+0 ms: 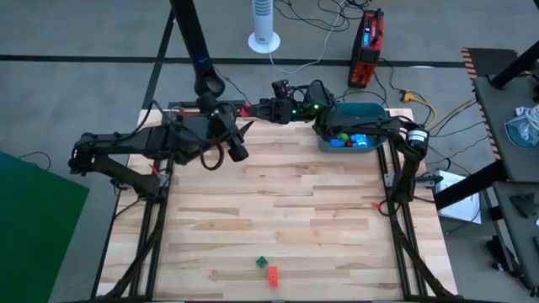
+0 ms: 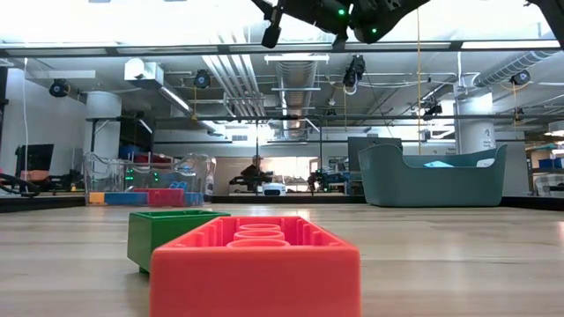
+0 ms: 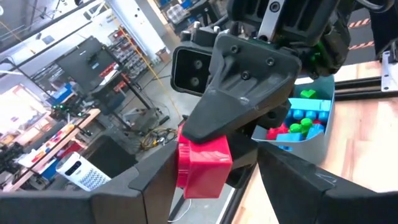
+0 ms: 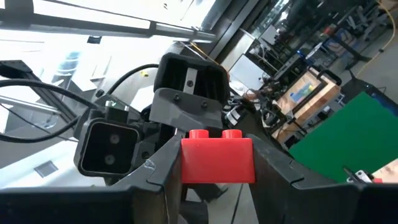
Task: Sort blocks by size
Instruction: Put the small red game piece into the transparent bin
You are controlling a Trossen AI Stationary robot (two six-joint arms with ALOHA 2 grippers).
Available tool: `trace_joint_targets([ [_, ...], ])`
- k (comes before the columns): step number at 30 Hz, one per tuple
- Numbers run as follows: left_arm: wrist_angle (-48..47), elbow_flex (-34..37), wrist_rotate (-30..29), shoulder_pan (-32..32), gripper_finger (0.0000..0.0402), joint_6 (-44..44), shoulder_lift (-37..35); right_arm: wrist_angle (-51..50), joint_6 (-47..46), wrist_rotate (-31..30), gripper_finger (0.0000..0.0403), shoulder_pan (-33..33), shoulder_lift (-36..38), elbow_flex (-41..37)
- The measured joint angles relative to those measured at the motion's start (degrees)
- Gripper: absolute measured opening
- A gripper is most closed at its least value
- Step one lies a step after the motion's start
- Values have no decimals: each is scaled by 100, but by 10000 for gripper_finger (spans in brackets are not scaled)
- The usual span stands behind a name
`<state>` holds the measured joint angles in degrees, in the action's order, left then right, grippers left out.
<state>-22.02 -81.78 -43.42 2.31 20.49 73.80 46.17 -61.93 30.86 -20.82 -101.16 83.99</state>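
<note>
At twelve o'clock our right gripper [image 4: 217, 179] pinches the red brick [image 4: 217, 155], which we judge light and rigid, by its flat sides (left gripper [image 3: 214, 183] spread alongside).

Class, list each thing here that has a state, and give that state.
Right gripper: shut on red block.
Left gripper: open around red block.
Tub: holds blocks.
Green block: lying loose.
Orange block: lying loose, studs down.
</note>
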Motion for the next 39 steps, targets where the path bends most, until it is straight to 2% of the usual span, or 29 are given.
trace_joint_targets([
  [7, 92, 0, 71, -71, 194, 187, 9, 26, -2, 1, 131, 18, 2, 0],
  [20, 114, 0, 36, -158, 105, 296, 7, 19, -69, 4, 133, 20, 2, 0],
  [23, 109, 0, 39, -158, 89, 304, 7, 11, -102, 1, 151, 20, 2, 0],
  [26, 111, 0, 59, -158, 88, 283, 7, 21, -107, 23, 159, 21, 2, 0],
  [33, 105, 2, 61, -158, 95, 287, 5, 17, -111, 21, 135, 20, 4, 0],
  [35, 100, 6, 63, -164, 93, 289, 1, -68, -113, 18, 149, 20, 12, 0],
  [39, 25, 22, 96, -169, 93, 287, -42, -237, -280, 42, 209, -58, 37, 1],
])
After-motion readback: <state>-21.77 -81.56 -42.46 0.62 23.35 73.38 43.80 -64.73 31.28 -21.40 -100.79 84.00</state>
